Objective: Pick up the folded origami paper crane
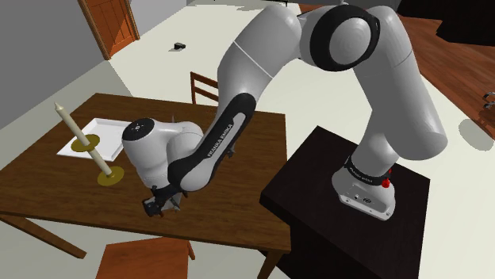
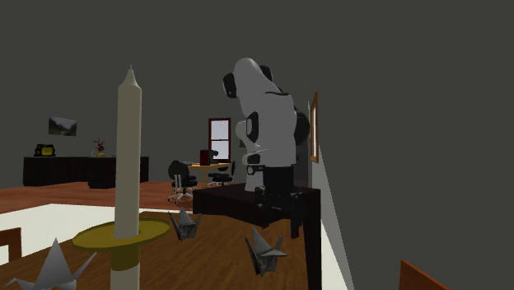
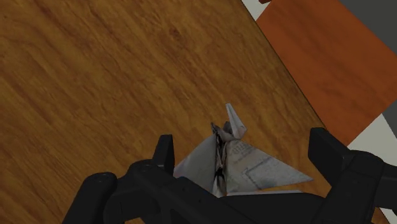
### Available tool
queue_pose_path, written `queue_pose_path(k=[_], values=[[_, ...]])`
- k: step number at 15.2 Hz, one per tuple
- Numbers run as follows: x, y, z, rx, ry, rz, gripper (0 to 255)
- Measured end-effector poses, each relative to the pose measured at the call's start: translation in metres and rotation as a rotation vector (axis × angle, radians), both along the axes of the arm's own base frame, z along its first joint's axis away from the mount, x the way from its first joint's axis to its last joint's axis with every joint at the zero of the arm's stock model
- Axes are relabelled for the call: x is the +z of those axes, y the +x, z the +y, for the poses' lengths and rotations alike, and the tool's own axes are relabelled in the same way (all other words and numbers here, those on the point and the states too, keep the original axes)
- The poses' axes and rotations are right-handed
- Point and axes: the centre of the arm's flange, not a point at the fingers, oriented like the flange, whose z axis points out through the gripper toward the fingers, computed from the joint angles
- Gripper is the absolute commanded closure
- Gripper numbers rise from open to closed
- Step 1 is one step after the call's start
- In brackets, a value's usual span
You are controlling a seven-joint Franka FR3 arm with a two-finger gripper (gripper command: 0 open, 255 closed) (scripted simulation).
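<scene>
A grey-white folded paper crane (image 3: 232, 159) sits on the brown wooden table (image 3: 95, 76), close to the table's edge. My black gripper (image 3: 244, 147) is low over it and open, one finger (image 3: 164, 153) on each side of the crane. Neither finger clearly presses on the paper. In the shoulder view the gripper (image 1: 159, 206) is down at the table's near edge, with the crane (image 1: 178, 198) a small pale shape beside it, mostly hidden by the hand.
One cream candle on a yellow holder (image 1: 80, 133) (image 1: 110, 175) and a white tray (image 1: 99, 131) stand toward the shoulder view's left. An orange-brown chair seat (image 1: 147, 257) lies just past the table edge. Three grey cranes (image 2: 185, 224) (image 2: 264, 251) (image 2: 53, 268) appear in the dim second exterior view.
</scene>
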Motion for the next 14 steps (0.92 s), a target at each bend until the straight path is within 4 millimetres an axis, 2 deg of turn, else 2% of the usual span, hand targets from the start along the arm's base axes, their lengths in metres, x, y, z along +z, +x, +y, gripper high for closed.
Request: queue_pose_path(k=[1, 11, 14], values=[[-0.001, 0.0, 0.0, 0.0, 0.0, 0.0, 255], [-0.002, 0.0, 0.001, 0.0, 0.001, -0.001, 255], [0.009, 0.0, 0.0, 0.0, 0.0, 0.0, 255]])
